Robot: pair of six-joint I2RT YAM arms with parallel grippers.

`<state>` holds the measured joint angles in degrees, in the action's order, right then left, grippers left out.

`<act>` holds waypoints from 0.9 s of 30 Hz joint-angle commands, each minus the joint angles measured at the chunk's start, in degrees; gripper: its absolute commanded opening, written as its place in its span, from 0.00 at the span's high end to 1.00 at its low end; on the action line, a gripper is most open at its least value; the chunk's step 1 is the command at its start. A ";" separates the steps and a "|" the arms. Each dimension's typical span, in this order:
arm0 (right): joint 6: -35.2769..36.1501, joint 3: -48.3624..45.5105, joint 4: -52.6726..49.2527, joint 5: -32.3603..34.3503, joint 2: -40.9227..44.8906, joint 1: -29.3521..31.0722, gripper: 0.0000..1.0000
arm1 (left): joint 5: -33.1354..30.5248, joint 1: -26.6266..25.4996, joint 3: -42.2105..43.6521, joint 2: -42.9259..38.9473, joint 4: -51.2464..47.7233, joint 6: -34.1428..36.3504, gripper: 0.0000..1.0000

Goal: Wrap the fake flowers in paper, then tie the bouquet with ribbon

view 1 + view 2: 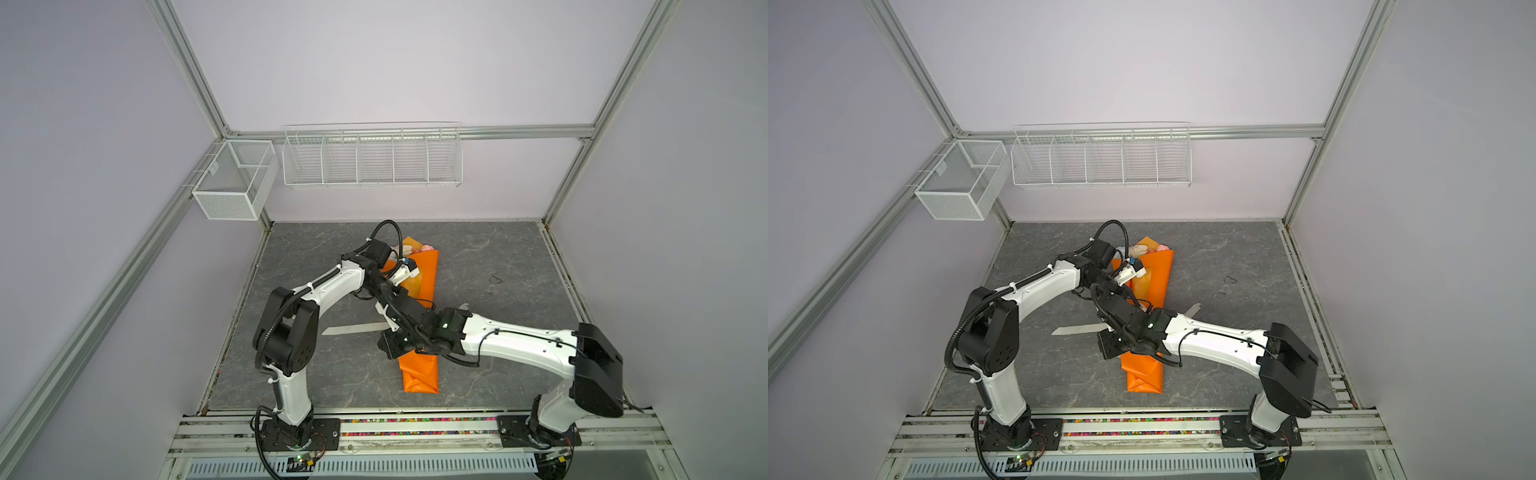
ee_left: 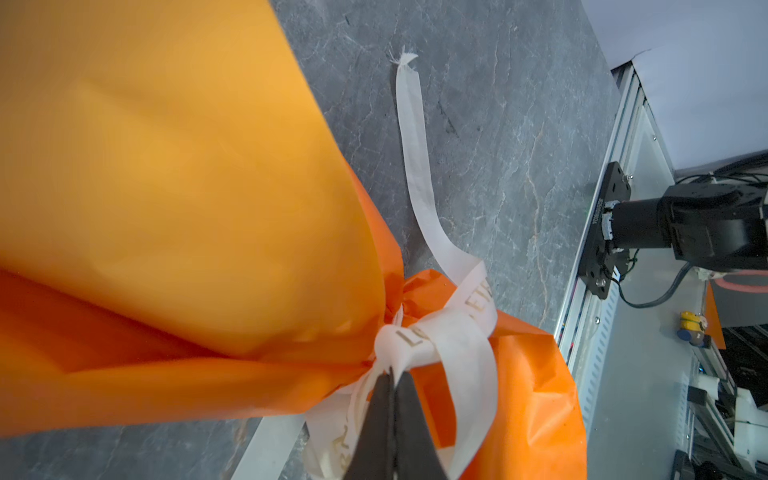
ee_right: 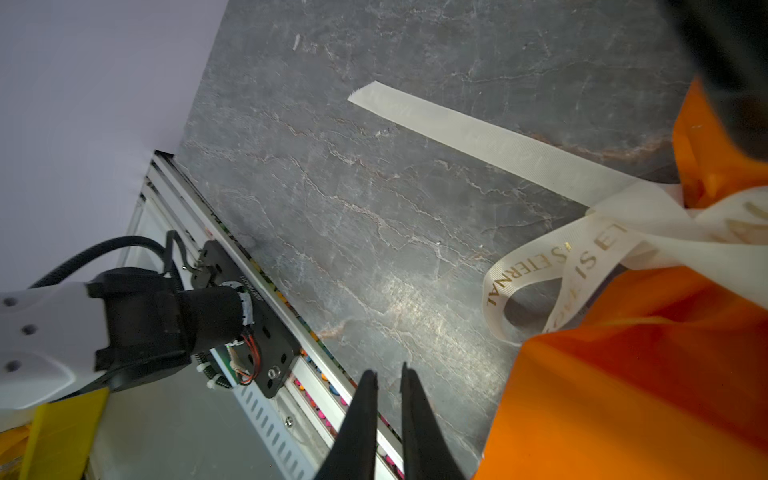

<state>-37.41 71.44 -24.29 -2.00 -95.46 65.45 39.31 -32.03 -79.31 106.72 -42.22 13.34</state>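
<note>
The bouquet of fake flowers [image 1: 428,270] lies wrapped in orange paper on the grey table, in both top views; pale flower heads [image 1: 409,249] peek out at its far end. A cream lettered ribbon [image 2: 453,328] is knotted round its pinched waist. My left gripper [image 2: 390,376] is shut on the ribbon right at the knot. My right gripper [image 3: 389,376] hovers over bare table beside the bouquet's [image 3: 623,395] lower half. Its jaws are a narrow gap apart with nothing between them. In both top views the crossed wrists hide the knot.
One ribbon tail [image 1: 353,329] lies flat on the table to the left of the bouquet, another tail [image 2: 415,158] on the other side. A loose ribbon loop [image 3: 540,266] stands beside the knot. One wire basket hangs on the back wall, another on the left wall. The arm bases stand on the front rail [image 1: 415,422].
</note>
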 commanded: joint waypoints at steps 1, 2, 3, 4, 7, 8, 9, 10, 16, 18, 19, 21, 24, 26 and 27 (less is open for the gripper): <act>3.18 0.97 -8.43 3.90 -3.23 0.23 0.84 | 0.63 0.04 2.57 -2.04 3.44 -3.71 1.00; 3.94 0.85 -9.44 4.24 -3.81 0.01 0.84 | 0.71 -0.01 3.17 -2.44 4.43 -4.44 1.00; 4.44 0.72 -10.63 5.61 -4.16 -0.12 0.85 | 1.06 -0.05 3.68 -2.72 5.30 -5.12 1.00; 4.41 0.58 -12.35 7.33 -4.27 -0.32 0.85 | 1.35 -0.05 3.96 -2.87 5.97 -5.65 1.00; 4.55 -1.68 -14.08 8.50 -3.03 -2.07 0.86 | 1.57 -0.60 4.08 -2.59 6.79 -6.75 1.00; 4.58 -2.82 -14.13 8.68 -2.15 -2.77 0.86 | 1.52 -0.83 4.00 -2.35 6.93 -6.78 1.00; 4.72 -4.12 -14.27 8.68 -1.28 -3.45 0.86 | 1.35 -1.12 3.74 -2.06 7.04 -7.06 1.00; 4.89 -5.04 -14.65 9.12 -0.55 -4.01 0.86 | 1.24 -1.42 3.71 -1.79 7.35 -7.31 1.00; 4.62 -9.92 -19.13 13.88 2.94 -7.89 0.87 | 0.47 -3.44 2.96 -0.28 10.49 -10.40 1.00; 3.95 -11.05 -20.77 15.57 3.99 -9.25 0.87 | -0.22 -4.02 2.85 0.03 12.15 -11.67 1.00; 3.75 -11.56 -20.84 15.80 4.63 -9.73 0.87 | -0.53 -4.20 3.08 0.20 13.22 -12.70 1.00; 3.68 -12.29 -20.64 16.30 6.10 -10.30 0.87 | -0.64 -4.27 3.44 0.62 15.66 -14.62 1.00; 2.02 -11.44 -21.18 18.00 7.83 -10.35 0.87 | -1.35 -4.27 3.09 0.95 16.71 -15.80 1.00; 2.05 -11.19 -18.40 15.01 8.83 -10.28 0.86 | -1.84 -4.27 2.91 0.92 16.58 -15.81 1.00; 2.54 -11.23 -15.60 12.48 9.26 -9.88 0.84 | -1.84 -4.27 2.85 0.83 16.62 -15.73 1.00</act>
<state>-31.16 61.01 -39.77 9.65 -88.29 55.70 36.93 -36.29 -75.99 107.28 -23.68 -1.58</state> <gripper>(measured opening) 0.150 0.048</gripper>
